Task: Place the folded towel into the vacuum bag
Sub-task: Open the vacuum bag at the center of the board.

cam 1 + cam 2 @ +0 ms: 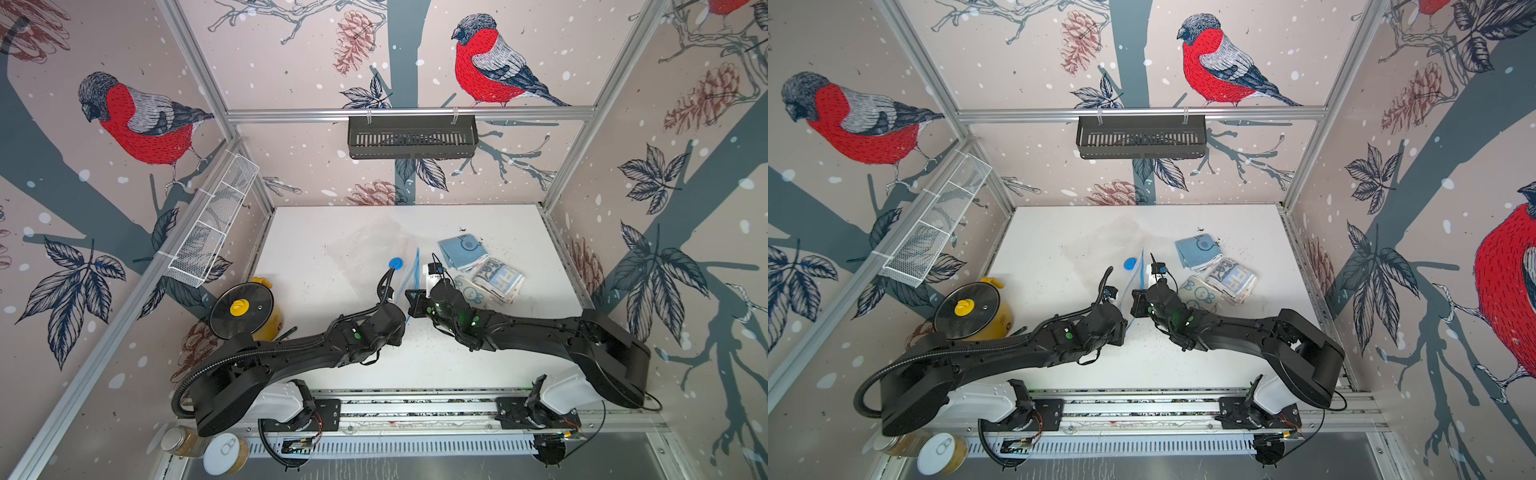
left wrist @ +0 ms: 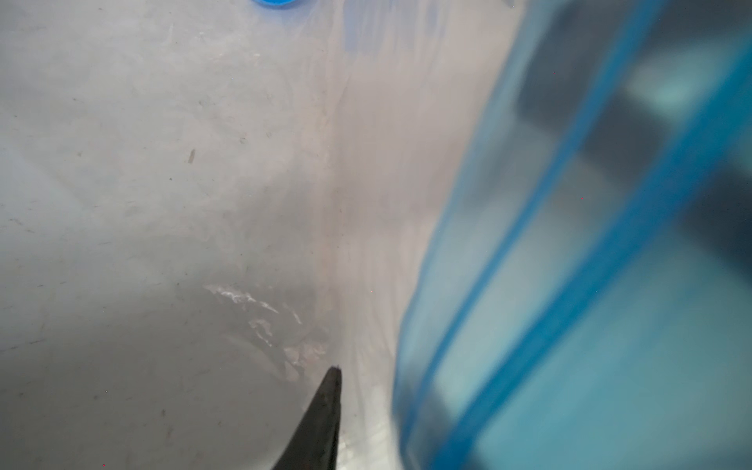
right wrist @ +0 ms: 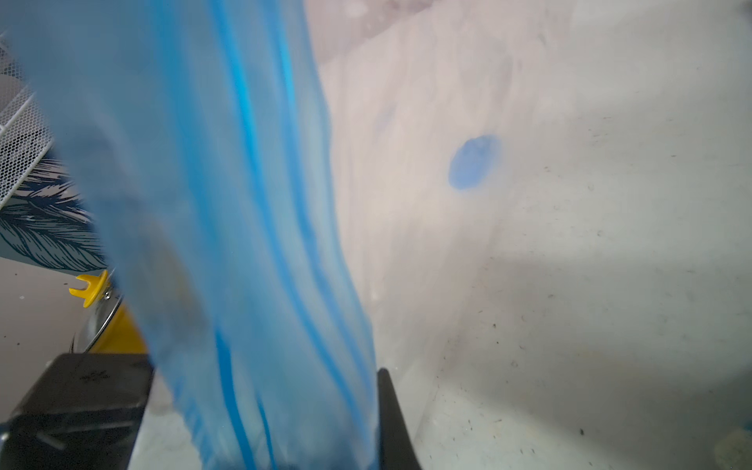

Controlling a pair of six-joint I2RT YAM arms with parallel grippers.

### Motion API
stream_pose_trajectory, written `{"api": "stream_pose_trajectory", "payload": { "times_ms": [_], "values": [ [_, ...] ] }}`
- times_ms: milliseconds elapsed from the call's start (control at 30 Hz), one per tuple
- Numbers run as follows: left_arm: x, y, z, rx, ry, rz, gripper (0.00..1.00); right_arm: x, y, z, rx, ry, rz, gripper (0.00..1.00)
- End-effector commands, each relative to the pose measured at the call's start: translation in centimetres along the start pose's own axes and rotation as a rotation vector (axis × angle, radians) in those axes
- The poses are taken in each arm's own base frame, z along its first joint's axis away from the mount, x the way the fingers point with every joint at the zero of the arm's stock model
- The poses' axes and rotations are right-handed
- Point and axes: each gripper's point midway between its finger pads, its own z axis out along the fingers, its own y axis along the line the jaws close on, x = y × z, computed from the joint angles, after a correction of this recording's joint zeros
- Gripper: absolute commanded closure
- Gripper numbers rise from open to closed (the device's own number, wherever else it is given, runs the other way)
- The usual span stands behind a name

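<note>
two hands are met at the mouth edge of the vacuum bag (image 1: pixel 365 253), over the middle of the table (image 1: pixel 457 365).

- bag: lies flat and clear, stretching forward and away beyond the left hand (image 1: pixel 392 297). the blue valve cap (image 1: pixel 396 262) sits just ahead of that hand.
- blue zip strip (image 3: pixel 244 203): raised off the table and set between the two hands, its long axis running forward past both.
- right hand (image 1: pixel 413 300): clamped on the strip, which is seen passing between its jaws in the right wrist view.
- left hand: just beside the strip. one fingertip (image 2: pixel 327 403) is seen over the clear film. whether anything is gripped cannot be told.
- folded towels (image 1: pixel 498 278): clustered loosely on the side of the right hand away from the bag, near it and well apart from the left hand. none is in the bag.

judgement: the right hand is the nearer to the towels but is occupied with the mouth. the mouth would likely have to be held up by the left hand before a towel can be fetched. a towel would then be carried across, past the strip, into the opening.
</note>
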Motion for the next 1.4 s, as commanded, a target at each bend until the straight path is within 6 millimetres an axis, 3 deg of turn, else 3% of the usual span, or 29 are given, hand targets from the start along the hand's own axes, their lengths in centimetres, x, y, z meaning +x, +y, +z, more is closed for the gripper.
{"api": "stream_pose_trajectory", "payload": {
  "times_ms": [0,300,800,900,967,1033,1267,1367],
  "values": [
    [-0.4,0.5,0.0,-0.045,-0.012,-0.005,0.75,-0.6,0.9,0.1,-0.035,-0.019,0.013,0.99],
    [-4.0,0.8,-1.9,-0.130,-0.122,0.041,1.00,0.2,-0.1,0.5,-0.001,-0.005,0.038,0.99],
    [-7.0,1.2,-3.1,-0.280,-0.194,0.151,1.00,-0.3,-2.9,-0.1,0.149,-0.058,0.104,0.99],
    [-6.7,1.2,-2.9,-0.294,-0.167,0.168,1.00,-0.7,-3.1,-0.6,0.171,-0.087,0.105,0.99],
    [-6.1,1.0,-2.8,-0.274,-0.141,0.174,0.81,-0.9,-2.7,-0.7,0.150,-0.089,0.096,0.99],
    [-5.7,0.9,-2.8,-0.252,-0.128,0.172,0.75,-0.7,-2.3,-0.5,0.133,-0.077,0.083,0.99],
    [-4.8,1.2,-2.5,-0.240,-0.113,0.181,0.74,-0.1,-1.4,-0.1,0.086,-0.049,0.069,0.99],
    [-4.5,1.0,-2.3,-0.225,-0.104,0.182,0.81,0.0,-1.2,-0.1,0.080,-0.046,0.066,0.99]
  ]
}}
